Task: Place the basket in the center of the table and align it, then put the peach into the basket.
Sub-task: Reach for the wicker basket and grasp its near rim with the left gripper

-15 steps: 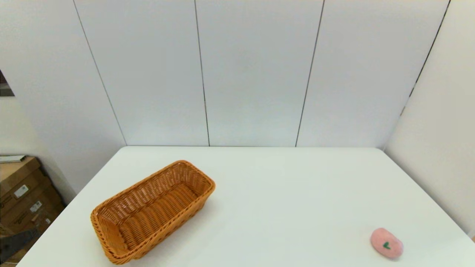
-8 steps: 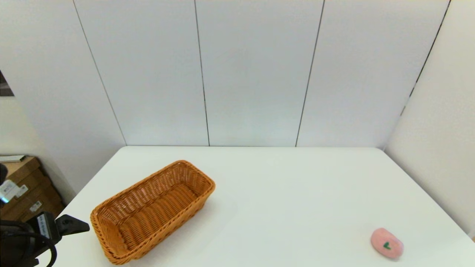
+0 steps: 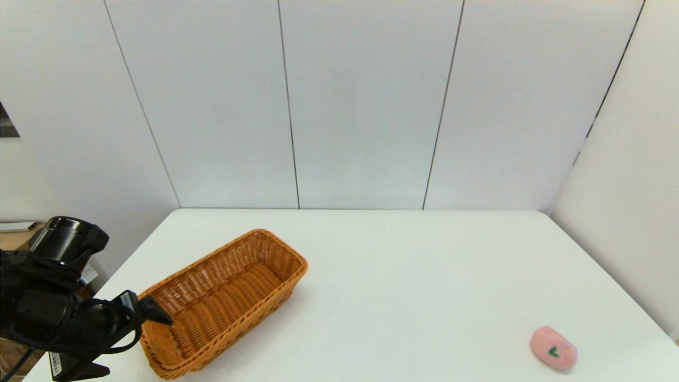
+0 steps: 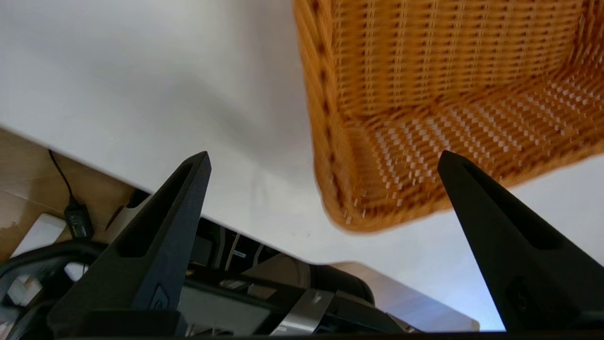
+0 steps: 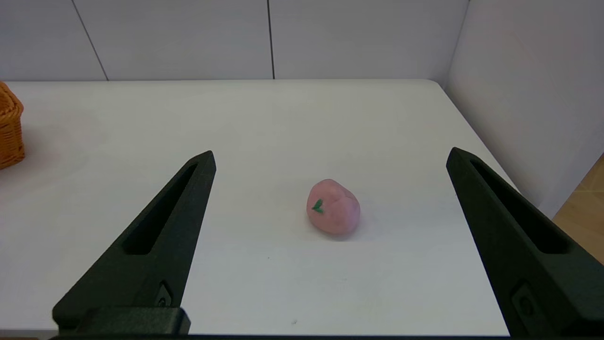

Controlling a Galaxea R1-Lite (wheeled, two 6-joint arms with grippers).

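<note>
Left tool [image 3: 154, 313] hovers spread wide at the basket [image 3: 223, 300], lower left of frame, askew on the counter [image 3: 403, 276]. Looks light and stiff; the braided near rim seems the sensible hold. Peach [image 3: 553, 348], lower right, looks soft. Right tool [image 5: 330, 156] gapes empty before it.

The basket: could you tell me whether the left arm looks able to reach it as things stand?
Probably yes. The left gripper hangs open just above the basket at its near end, with nothing between them.
</note>
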